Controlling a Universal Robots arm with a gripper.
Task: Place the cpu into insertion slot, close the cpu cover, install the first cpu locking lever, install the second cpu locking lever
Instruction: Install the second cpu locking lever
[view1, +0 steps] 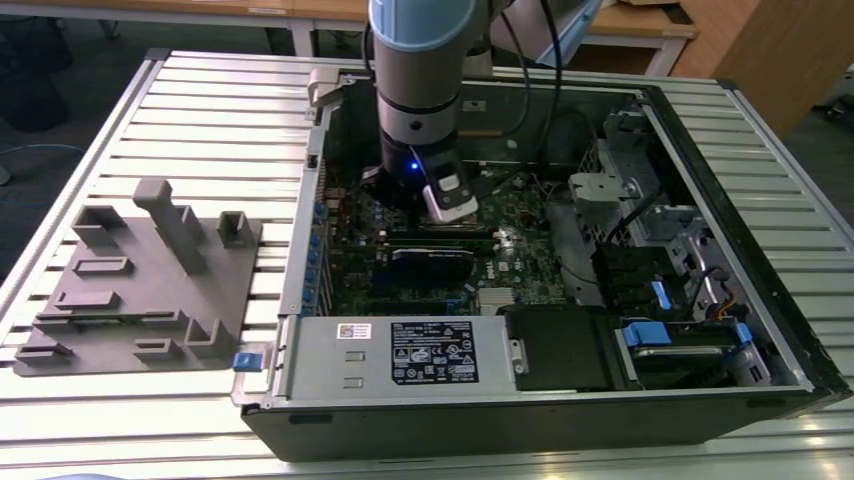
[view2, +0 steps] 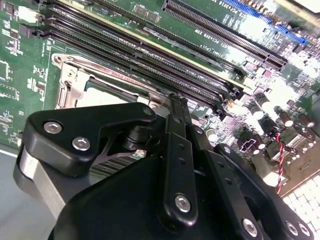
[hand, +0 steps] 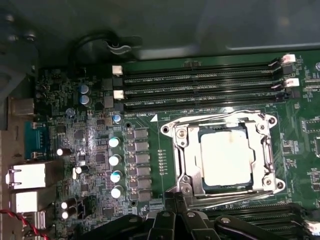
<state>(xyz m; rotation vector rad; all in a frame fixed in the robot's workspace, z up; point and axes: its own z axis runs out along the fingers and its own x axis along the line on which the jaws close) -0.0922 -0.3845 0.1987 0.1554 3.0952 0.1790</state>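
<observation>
Exterior view: arm down inside open computer case (view1: 694, 300) on slatted bench (view1: 200, 100); pincer (view1: 451, 205) low over green motherboard (view1: 521, 250), close to upper middle of board. Grey fixture block (view1: 140, 285) lying on bench toward exterior view's left, well apart from case.

First wrist view: cpu (hand: 225, 159) seated flat in insertion slot (hand: 186, 172), pale square top showing through window of cpu cover (hand: 267, 160). Cover down over chip, frame around it on all sides. Thin wire locking lever (hand: 220, 116) running along memory-slot side of socket, seemingly not yet tucked under its hook. Pincer (hand: 177, 200) tip just beside socket edge on side toward lower memory slots.

Second wrist view: pincer (view2: 176, 107) clenched, finger links drawn together to one narrow tip, nothing held. Tip at socket frame (view2: 70, 85) corner, next to memory slots (view2: 150, 55).

Judgement: lever stage. Best done by pressing lever end down with clenched tip, then sideways under catch; steady, no scraping of nearby capacitors (hand: 115, 159).
</observation>
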